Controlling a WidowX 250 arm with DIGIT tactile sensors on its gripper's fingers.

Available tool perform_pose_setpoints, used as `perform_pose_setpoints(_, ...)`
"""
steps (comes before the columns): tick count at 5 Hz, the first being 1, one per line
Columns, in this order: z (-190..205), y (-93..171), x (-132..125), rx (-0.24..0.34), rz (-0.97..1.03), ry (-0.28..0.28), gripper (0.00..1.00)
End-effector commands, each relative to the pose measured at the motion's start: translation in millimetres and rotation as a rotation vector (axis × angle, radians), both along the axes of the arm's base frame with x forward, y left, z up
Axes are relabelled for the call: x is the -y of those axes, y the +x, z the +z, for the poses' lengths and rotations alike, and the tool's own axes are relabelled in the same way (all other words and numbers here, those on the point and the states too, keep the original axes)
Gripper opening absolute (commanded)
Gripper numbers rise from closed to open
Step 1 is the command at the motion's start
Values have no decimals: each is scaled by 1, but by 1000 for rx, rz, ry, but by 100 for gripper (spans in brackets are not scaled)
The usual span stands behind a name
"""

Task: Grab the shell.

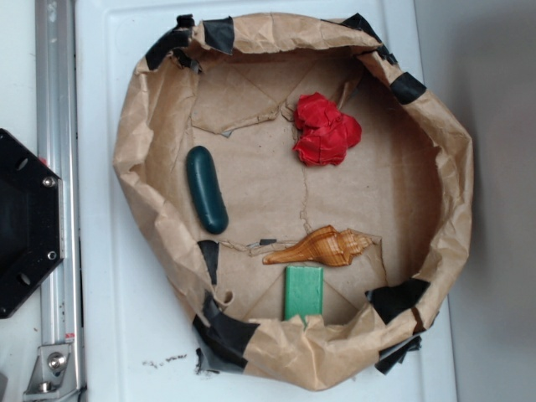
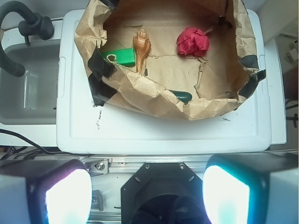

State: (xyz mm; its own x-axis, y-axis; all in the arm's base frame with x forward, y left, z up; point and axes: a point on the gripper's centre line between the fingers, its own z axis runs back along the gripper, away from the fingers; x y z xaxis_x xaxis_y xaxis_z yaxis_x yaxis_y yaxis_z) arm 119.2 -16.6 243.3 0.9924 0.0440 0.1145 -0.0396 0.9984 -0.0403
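The shell (image 1: 321, 246) lies inside the paper-lined basin (image 1: 134, 126), touching the green block (image 1: 302, 291) on its far side. Claw (image 2: 147, 195) fingers stand apart, holding nothing, well short of the basin. The shell's long axis probably runs toward the claw, tail nearest.

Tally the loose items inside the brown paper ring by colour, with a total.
Green: 2, the capsule and the block
Red: 1, the crumpled wad
Orange-brown: 1, the shell
Total: 4
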Motion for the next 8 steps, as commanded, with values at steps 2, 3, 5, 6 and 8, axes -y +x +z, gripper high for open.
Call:
perform_pose_setpoints(2,-19,43,-3,136,129,-17,100)
perform_pose_setpoints(3,-39,77,-9,219,235,-77,100)
perform_pose_setpoints(5,-87,138,-31,160,371,-134,100)
perform_pose_setpoints(6,-110,161,-37,125,362,-122,100)
perform_pose_setpoints(8,-153,184,-14,70,273,-114,100)
